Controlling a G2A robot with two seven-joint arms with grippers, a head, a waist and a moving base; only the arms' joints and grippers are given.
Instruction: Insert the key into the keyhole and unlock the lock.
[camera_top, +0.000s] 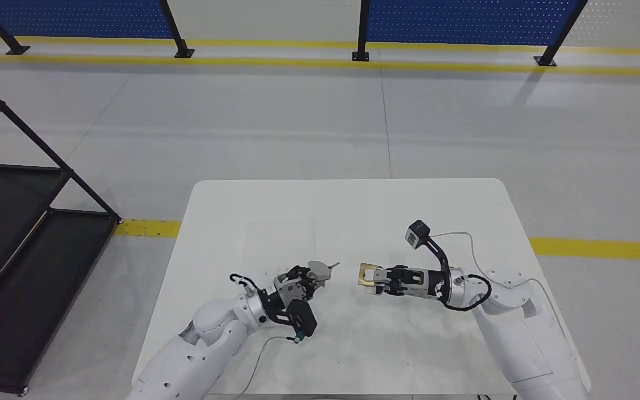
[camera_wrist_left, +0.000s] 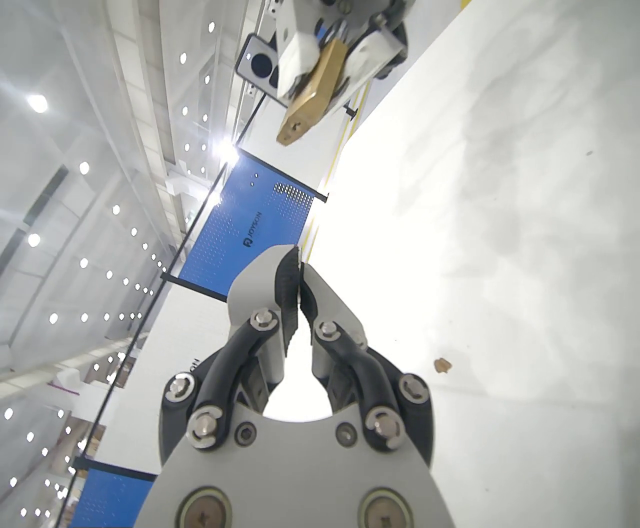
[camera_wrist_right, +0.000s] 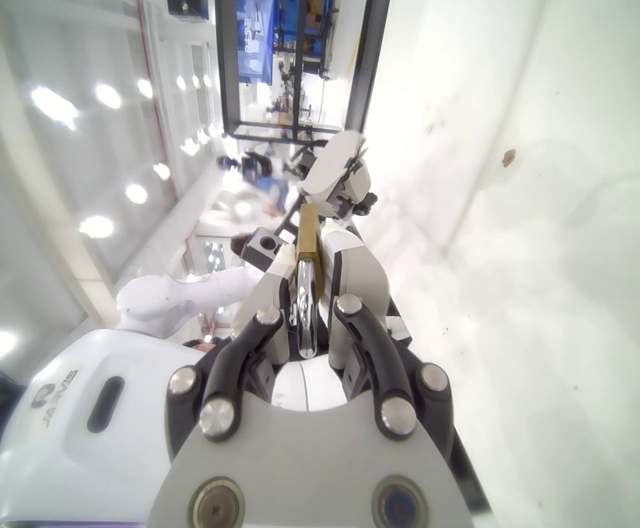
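The brass padlock (camera_top: 366, 275) is held above the white table (camera_top: 250, 215), with my right gripper (camera_top: 388, 281) shut on it. In the right wrist view its silver shackle (camera_wrist_right: 305, 300) lies between the fingers and its brass body (camera_wrist_right: 306, 235) sticks out past them. My left gripper (camera_top: 316, 271) faces it from a short gap away, shut on a small silver key (camera_top: 329, 266) that points at the lock. In the left wrist view the pads (camera_wrist_left: 289, 280) are pressed together, the key is hard to make out, and the padlock's (camera_wrist_left: 310, 105) keyhole end faces the camera.
A small brown crumb (camera_wrist_left: 442, 365) lies on the table near the grippers. A black cart (camera_top: 40, 260) stands on the floor off the table's left side. Blue barrier panels (camera_top: 470, 20) line the far floor.
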